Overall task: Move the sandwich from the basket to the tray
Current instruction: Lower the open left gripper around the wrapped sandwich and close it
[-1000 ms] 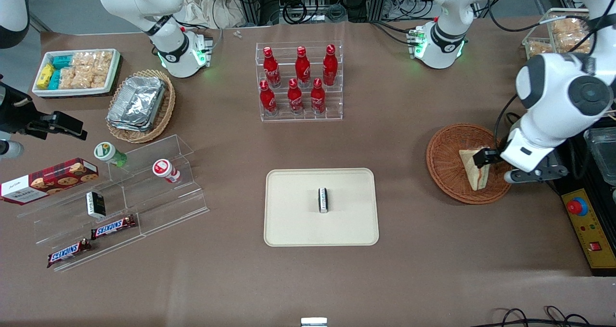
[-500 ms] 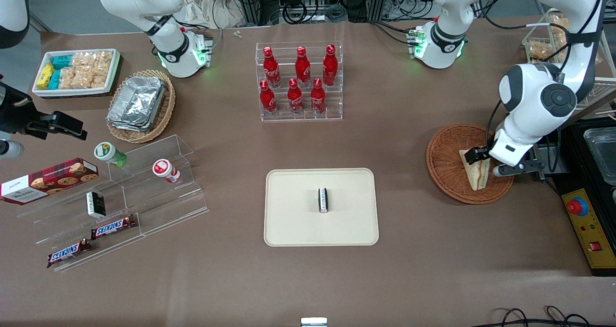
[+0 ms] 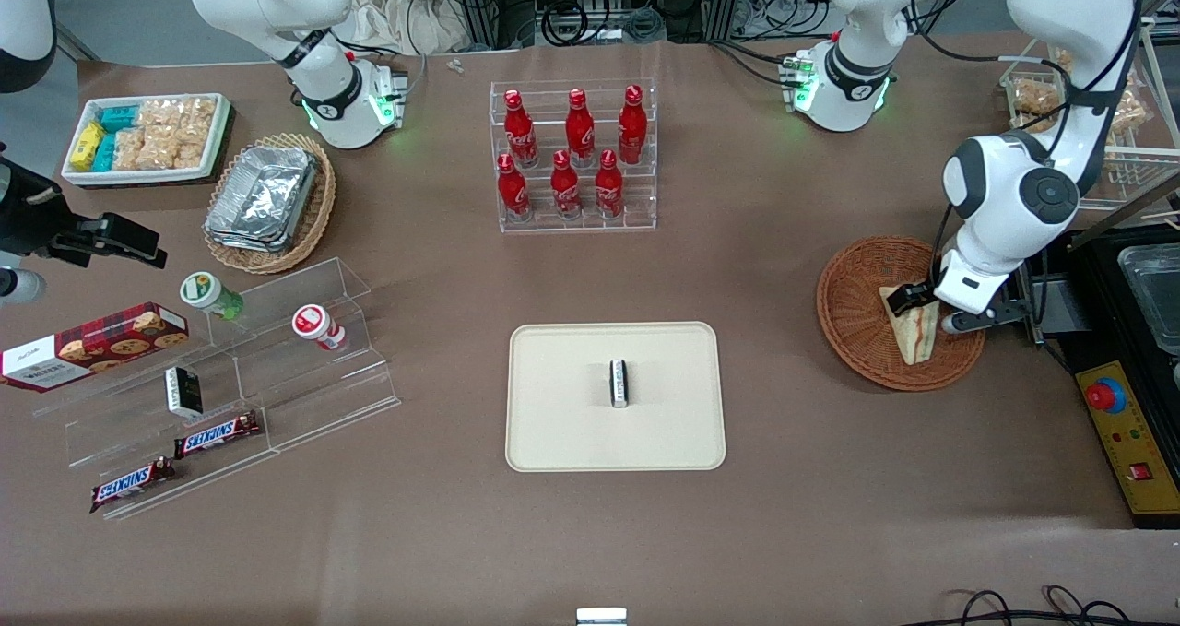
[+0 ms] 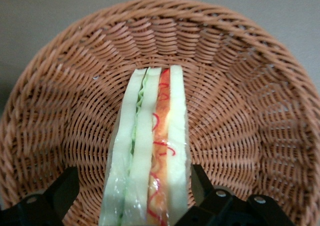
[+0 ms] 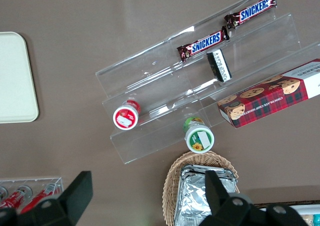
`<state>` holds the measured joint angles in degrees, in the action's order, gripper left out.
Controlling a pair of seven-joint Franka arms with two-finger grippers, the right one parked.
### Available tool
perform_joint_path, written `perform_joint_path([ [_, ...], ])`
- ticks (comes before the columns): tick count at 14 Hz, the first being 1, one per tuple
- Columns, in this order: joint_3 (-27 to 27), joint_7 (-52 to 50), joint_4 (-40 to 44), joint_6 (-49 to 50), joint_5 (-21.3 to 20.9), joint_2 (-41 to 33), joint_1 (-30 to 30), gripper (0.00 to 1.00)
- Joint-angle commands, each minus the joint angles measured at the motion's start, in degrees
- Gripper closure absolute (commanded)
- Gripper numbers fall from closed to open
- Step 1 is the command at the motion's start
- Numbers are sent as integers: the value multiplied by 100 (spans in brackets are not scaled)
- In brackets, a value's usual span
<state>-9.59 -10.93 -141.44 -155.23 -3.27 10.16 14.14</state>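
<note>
The sandwich (image 3: 914, 338), a wrapped white wedge with red, orange and green filling, stands on edge in the reddish-brown wicker basket (image 3: 857, 324) toward the working arm's end of the table. My left gripper (image 3: 929, 311) is open and reaches down into the basket, one finger on each side of the sandwich. In the left wrist view the sandwich (image 4: 150, 136) rises between the fingers of the gripper (image 4: 132, 203); one finger is close to the bread, the other stands apart from it, with the basket (image 4: 240, 85) weave around them. The cream tray (image 3: 562, 423) lies mid-table.
A small dark packet (image 3: 619, 383) stands on the tray. A clear rack of red bottles (image 3: 573, 158) stands farther from the camera than the tray. A black box with a red button (image 3: 1126, 432) lies beside the basket. Snack shelves (image 3: 230, 377) are toward the parked arm's end.
The left arm has lowered toward the basket. Its gripper has shifted slightly across the basket and settled around the sandwich. The sandwich has not moved.
</note>
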Motion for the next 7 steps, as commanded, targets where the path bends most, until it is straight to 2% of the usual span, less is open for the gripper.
perform_joint_path([
  [1,-52,-111,-147,-297,-7,4,46,74],
  [2,-60,-128,-147,-271,-7,-14,28,100],
  [7,-105,-129,-94,-18,-25,-276,-112,100],
])
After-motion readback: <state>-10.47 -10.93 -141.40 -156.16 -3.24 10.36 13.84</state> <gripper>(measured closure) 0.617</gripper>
